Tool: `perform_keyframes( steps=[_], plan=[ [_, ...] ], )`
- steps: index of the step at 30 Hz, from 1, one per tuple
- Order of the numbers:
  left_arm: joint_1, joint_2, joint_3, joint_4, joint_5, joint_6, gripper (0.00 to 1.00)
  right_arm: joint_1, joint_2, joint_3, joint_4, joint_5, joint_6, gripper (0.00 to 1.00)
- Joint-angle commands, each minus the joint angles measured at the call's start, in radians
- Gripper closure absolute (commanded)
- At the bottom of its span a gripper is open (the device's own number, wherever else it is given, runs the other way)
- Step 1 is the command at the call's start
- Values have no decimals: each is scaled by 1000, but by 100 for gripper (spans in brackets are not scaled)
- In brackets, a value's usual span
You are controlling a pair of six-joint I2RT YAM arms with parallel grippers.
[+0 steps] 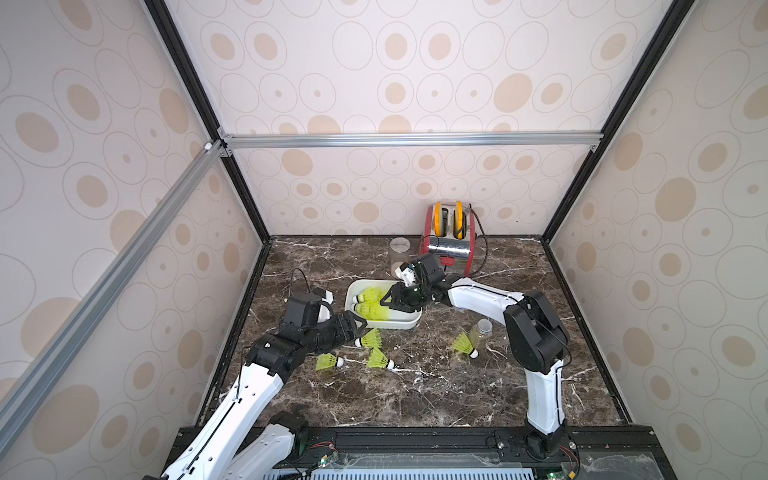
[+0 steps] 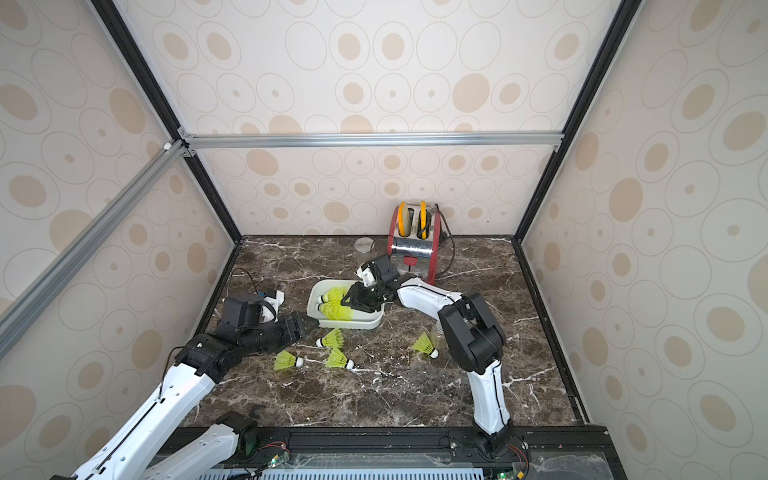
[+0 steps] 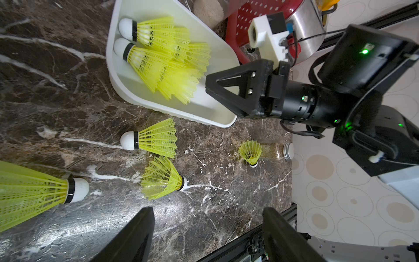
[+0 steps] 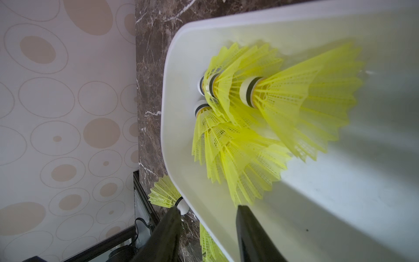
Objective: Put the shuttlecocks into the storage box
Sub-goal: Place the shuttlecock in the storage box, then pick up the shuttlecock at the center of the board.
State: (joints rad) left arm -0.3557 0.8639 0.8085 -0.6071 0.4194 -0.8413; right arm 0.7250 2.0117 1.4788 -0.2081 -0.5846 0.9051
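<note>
Right wrist view puts your right gripper point(image 4: 208, 209) over the box point(image 4: 179, 147), jaws parted with nothing between them. Ahead of it, shuttlecocks point(image 4: 283, 102) lie heaped inside the box, one skirt blurred. I judge this to be the release step of a drop.

Your left gripper point(image 3: 208, 211) hangs spread and empty over the table point(image 1: 415, 395), just near-left of the box. Four loose shuttlecocks point(image 1: 370, 338) lie on the table. Three are close together just near of the box, by the left gripper. The fourth is further right, just beside a jar point(image 1: 481, 332).

Next, you likely need to lift the right gripper clear of the box, then take a loose one. The one by the jar calls for care. You can read no brand or writing anywhere.
</note>
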Motion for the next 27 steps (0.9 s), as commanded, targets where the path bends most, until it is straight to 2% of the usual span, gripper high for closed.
perform_keyframes(
  steps=[1,12,20,27],
  plan=[
    [-6,-21,4,-8,-13,0,22,3,-60,28,-118,54,-95,53],
    [-6,-76,-3,-88,-25,10,22,42,-205,-19,-237,144,-210,54],
    [-6,-142,-11,-161,-28,22,22,154,-283,-152,-137,207,-162,55],
    [-6,-205,-21,-229,-24,37,22,219,-246,-205,-57,217,-101,54]
  ],
)
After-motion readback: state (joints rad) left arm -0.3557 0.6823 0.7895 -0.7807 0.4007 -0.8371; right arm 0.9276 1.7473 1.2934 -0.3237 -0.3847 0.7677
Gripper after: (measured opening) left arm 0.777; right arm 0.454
